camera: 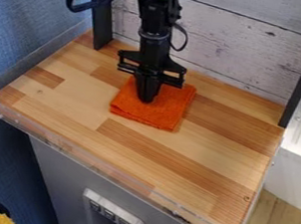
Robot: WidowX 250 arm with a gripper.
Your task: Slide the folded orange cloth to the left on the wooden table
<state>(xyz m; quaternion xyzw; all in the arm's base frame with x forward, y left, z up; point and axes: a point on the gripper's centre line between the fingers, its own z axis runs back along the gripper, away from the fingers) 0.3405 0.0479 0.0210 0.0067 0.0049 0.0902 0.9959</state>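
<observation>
The orange cloth point(169, 108) lay folded on the wooden table point(196, 151), toward the back. The black gripper point(145, 99) pointed down over it, its fingers narrow, close together; whether they pinched any fabric could not be told.

Along the bench's point(204, 139) back edge, a whitewashed plank board point(240, 42) stands between two dark posts point(101, 19) — a clear rim point(95, 164) lines the front edge, a blue wall point(28, 22) beyond the left.

Wooden tabletop point(110, 142) with a folded orange cloth point(156, 117).
</observation>
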